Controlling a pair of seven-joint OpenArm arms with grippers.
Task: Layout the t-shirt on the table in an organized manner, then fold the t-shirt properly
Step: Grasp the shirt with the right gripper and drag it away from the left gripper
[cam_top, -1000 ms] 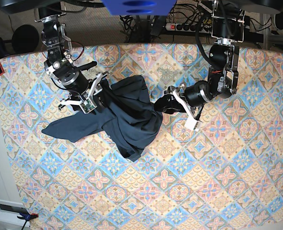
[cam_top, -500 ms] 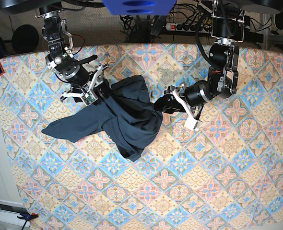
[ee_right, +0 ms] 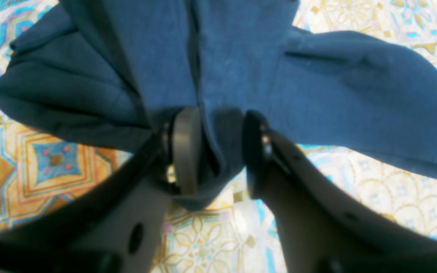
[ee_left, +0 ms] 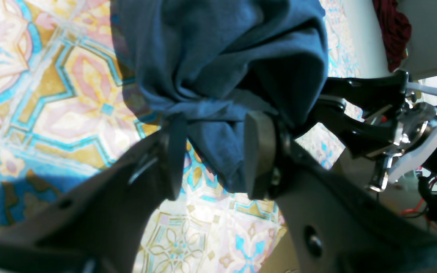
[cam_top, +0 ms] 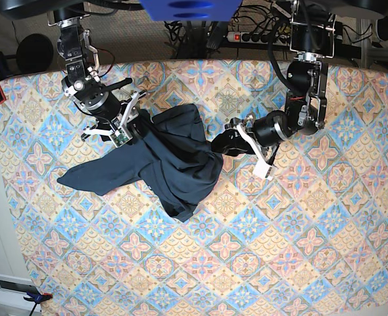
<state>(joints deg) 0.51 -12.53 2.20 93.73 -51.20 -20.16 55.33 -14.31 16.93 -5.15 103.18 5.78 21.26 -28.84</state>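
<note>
The t-shirt (cam_top: 164, 164) lies bunched near the middle of the table (cam_top: 299, 250). Both the left hand (ee_left: 214, 151) and right hand (ee_right: 216, 151) are partly open above gathered cloth. It looks soft, light and limp; hems or shoulders would likely suit spreading better

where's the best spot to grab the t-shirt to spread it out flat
Probably the loose sleeve-like flap of the t-shirt, which lies flat and alone on the table. Come from the table's open side; the middle is bunched in folds.
</note>
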